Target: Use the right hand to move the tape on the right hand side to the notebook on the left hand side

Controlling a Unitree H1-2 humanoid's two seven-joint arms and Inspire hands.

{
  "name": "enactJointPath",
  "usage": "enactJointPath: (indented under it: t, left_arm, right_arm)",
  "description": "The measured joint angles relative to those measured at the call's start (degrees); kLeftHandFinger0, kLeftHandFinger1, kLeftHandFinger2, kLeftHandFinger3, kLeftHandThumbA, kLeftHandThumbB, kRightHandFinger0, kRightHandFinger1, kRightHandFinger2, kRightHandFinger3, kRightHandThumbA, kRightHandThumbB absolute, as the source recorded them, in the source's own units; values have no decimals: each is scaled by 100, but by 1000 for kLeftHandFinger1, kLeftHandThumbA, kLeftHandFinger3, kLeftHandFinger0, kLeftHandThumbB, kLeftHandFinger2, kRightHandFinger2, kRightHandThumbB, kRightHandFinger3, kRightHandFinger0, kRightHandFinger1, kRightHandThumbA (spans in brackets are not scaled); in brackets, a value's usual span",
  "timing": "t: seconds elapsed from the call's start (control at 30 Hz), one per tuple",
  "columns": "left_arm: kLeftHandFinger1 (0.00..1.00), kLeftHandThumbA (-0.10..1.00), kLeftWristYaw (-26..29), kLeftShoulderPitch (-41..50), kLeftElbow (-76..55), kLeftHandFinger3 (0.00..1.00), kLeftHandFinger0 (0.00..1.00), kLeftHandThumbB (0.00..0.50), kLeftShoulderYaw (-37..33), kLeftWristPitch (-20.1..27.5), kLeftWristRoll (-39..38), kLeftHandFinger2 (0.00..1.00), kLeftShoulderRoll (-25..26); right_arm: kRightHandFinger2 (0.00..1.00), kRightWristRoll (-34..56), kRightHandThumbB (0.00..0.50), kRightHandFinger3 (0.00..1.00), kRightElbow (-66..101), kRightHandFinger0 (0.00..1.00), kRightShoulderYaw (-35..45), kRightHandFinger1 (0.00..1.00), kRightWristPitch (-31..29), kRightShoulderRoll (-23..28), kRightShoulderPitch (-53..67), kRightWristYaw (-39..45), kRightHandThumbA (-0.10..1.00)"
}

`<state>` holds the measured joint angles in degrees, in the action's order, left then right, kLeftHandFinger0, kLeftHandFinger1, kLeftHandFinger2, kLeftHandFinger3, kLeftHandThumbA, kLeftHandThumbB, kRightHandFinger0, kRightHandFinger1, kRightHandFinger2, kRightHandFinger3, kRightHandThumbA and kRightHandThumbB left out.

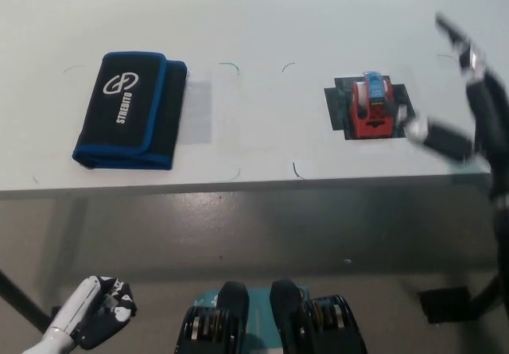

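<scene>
Reaching stage: right hand (469, 107), black, fingers spread, empty, hovers just right of tape (372, 105). Tape = red dispenser w/ blue top on black mat (342, 99), right side of table (262, 12). Next, prob: close in, grasp, carry to notebook (131, 109), black w/ blue trim. Left hand (95, 318) rests low left, fingers curled, empty.

just a plain white table (262, 12) with faint pen corner marks and a black mat (342, 99) near its front edge

White left hand (94, 316); black right hand (469, 107), pale patches below the fingertips
</scene>
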<state>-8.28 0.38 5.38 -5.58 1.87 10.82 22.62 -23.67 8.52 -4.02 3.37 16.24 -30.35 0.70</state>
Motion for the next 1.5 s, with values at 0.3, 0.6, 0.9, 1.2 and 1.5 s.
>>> enactJointPath:
  t: [0.3, 0.6, 0.9, 1.2, 1.5]
  left_arm:
    - [171, 72, -5, 44, 21, 695, 62, 182, 58, 50, -14, 366, 9]
    - [167, 87, -5, 46, 31, 707, 48, 185, 58, 82, 21, 401, 7]
    - [148, 108, -5, 58, 133, 707, 40, 192, 54, 82, 28, 353, -5]
    - [153, 91, -3, 66, 148, 700, 41, 184, 62, 117, 30, 373, -13]
    - [128, 63, -2, 136, 195, 705, 30, 184, 76, 217, 19, 358, -89]
  right_arm:
    - [1000, 372, 500, 1000, -1979, 1000, -2, 1000, -53, 190, -1469, 395, 1000]
    - [1000, 1107, 500, 1000, -3870, 1000, 234, 1000, -478, 135, -2153, 827, 1000]
    - [1000, 2062, 500, 1000, -5073, 1000, 1150, 1000, -466, -405, -2190, 1138, 1000]
    - [1000, 2886, 487, 1000, -6183, 1000, 1898, 1000, -543, -642, -2434, 1360, 1000]
    - [1000, 3410, 500, 1000, -6795, 1000, 2136, 1000, -818, -953, -2416, 1547, 1000]
